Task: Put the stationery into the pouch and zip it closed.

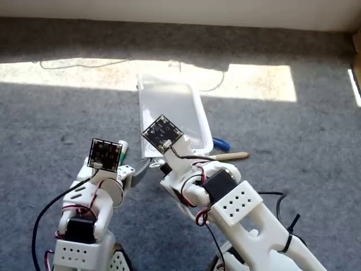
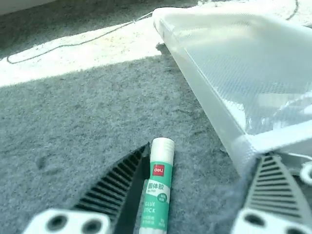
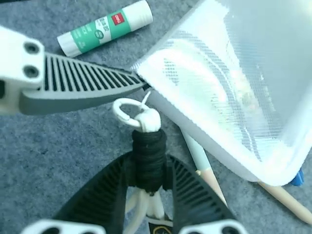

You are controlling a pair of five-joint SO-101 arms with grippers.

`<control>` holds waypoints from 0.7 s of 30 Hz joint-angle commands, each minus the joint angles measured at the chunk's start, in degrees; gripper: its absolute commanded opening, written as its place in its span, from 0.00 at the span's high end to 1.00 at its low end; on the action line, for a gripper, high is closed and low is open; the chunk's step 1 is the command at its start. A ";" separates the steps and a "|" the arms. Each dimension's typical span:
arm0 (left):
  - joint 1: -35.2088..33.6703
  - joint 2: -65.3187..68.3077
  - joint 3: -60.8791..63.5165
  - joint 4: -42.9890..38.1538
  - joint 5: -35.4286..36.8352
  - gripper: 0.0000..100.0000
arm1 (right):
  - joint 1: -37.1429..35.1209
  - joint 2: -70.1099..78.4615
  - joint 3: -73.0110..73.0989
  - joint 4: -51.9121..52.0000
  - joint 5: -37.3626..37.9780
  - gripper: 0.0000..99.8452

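The pouch (image 1: 172, 110) lies just ahead of both grippers. The right gripper (image 3: 146, 168) has its fingers clamped on the zipper pull (image 3: 147, 146). The left gripper (image 2: 207, 153) is spread wide, with the glue stick (image 2: 158, 185) beside one finger. The glue stick, pencil (image 1: 225, 156) and blue pen (image 1: 221, 144) all lie outside the pouch, so filling and zipping both seem still to do.

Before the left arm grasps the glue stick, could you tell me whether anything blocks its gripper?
Yes, the pouch's near corner is in the way at the tip of the far finger; the glue stick lies on the carpet inside the open left gripper, beside one finger.
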 commanded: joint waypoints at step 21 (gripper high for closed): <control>0.31 -0.22 -2.07 -2.37 -7.03 0.99 | 6.37 -2.68 -2.24 6.81 0.00 0.99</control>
